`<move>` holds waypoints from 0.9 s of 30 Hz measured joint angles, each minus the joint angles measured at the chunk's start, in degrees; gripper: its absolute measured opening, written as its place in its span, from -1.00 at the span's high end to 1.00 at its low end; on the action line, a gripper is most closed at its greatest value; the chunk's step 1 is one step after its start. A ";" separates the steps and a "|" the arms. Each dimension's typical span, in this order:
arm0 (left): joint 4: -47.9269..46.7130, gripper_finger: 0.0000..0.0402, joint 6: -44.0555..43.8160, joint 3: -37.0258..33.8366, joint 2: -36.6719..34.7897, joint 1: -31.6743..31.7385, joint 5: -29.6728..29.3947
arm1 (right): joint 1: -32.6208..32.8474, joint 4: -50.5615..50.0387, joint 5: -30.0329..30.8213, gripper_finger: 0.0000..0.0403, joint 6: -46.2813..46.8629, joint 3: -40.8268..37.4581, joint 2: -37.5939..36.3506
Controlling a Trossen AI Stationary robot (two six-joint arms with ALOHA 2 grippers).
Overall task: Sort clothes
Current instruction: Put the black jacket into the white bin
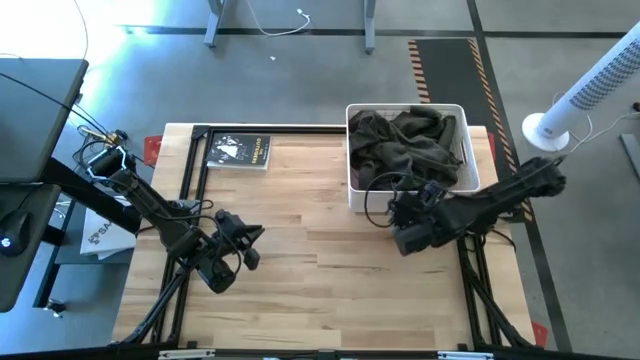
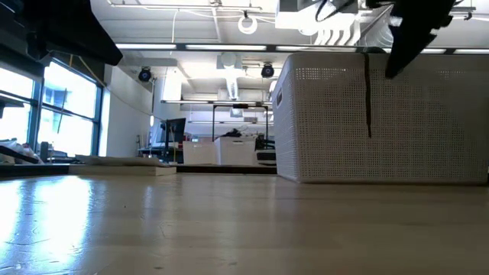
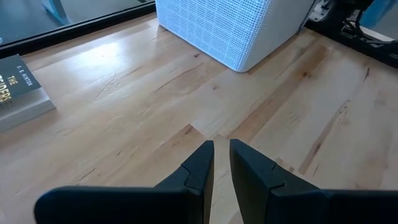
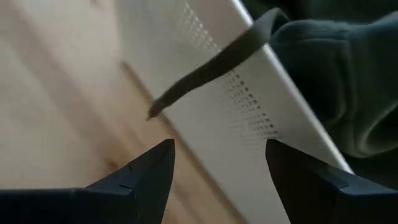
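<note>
Dark grey-olive clothes (image 1: pixel 410 145) lie heaped in the white lattice basket (image 1: pixel 352 170) at the table's far right; they also show in the right wrist view (image 4: pixel 336 81). A dark strap of one garment (image 4: pixel 205 71) hangs over the basket's near wall, and it shows in the low view too (image 2: pixel 368 95). My right gripper (image 4: pixel 221 155) is open and empty, just outside the basket's near wall (image 1: pixel 395 210), above the table. My left gripper (image 3: pixel 222 155) is slightly open and empty over the bare wood left of centre (image 1: pixel 250 245). No other garments show.
A small dark booklet (image 1: pixel 240 150) lies flat at the table's far left, and shows in the left wrist view (image 3: pixel 18 93). A black frame rail (image 1: pixel 200 170) runs along the table's left and far sides. Bare wood (image 1: pixel 320 230) lies between the two grippers.
</note>
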 joint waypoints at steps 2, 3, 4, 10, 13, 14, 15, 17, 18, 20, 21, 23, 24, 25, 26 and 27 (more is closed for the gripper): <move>0.30 0.76 0.68 0.00 0.00 0.00 -0.01 | 0.00 -0.40 0.76 -0.24 -0.20 0.00 2.05; 0.55 0.76 0.96 0.00 0.00 0.00 -0.01 | -0.16 0.20 0.94 -0.24 -1.00 0.00 2.89; 0.95 0.76 1.38 0.00 0.00 0.00 0.01 | -0.37 1.66 1.22 -0.24 -2.31 0.00 3.60; 2.45 0.76 3.38 0.00 0.00 0.00 0.09 | -2.01 14.02 1.85 -0.24 -11.10 -3.76 4.29; 2.53 0.76 3.47 0.00 0.00 0.00 0.16 | -2.91 19.91 2.33 -0.24 -11.50 -9.63 2.38; 2.57 0.76 3.51 0.00 -0.02 0.00 0.14 | -3.10 22.35 2.79 -0.24 -12.29 -11.50 1.55; 2.62 0.76 3.51 0.00 -0.01 0.00 0.15 | -3.08 25.65 3.00 -0.24 -13.21 -13.38 0.75; 2.62 0.76 3.52 0.00 -0.01 0.00 0.14 | -3.11 33.90 2.13 -0.24 -16.06 -16.76 -0.63; 2.62 0.76 3.51 0.00 -0.02 0.00 0.14 | -3.17 38.15 2.10 -0.24 -18.09 -18.34 -1.30; 2.62 0.76 3.53 0.00 -0.02 0.00 0.14 | -3.23 47.00 2.02 -0.24 -22.70 -20.89 -2.70; 2.61 0.76 3.51 0.00 -0.02 0.00 0.14 | -3.19 51.43 2.01 -0.24 -25.03 -21.92 -3.23; 2.64 0.76 3.51 0.00 -0.02 0.00 0.12 | -3.16 57.36 2.00 -0.24 -28.90 -23.44 -3.99; 2.62 0.76 3.51 0.00 -0.02 0.00 0.13 | -3.15 59.50 2.07 -0.24 -30.59 -23.71 -4.41; 2.66 0.76 3.51 0.00 -0.02 0.00 0.13 | -3.18 61.38 2.21 -0.24 -31.91 -23.70 -4.98; 2.67 0.76 3.51 0.00 -0.02 0.00 0.12 | -3.21 62.57 2.27 -0.24 -33.07 -23.35 -5.72; 2.66 0.76 3.51 0.00 -0.02 0.00 0.11 | -3.41 63.17 2.62 -0.24 -34.20 -22.68 -6.42</move>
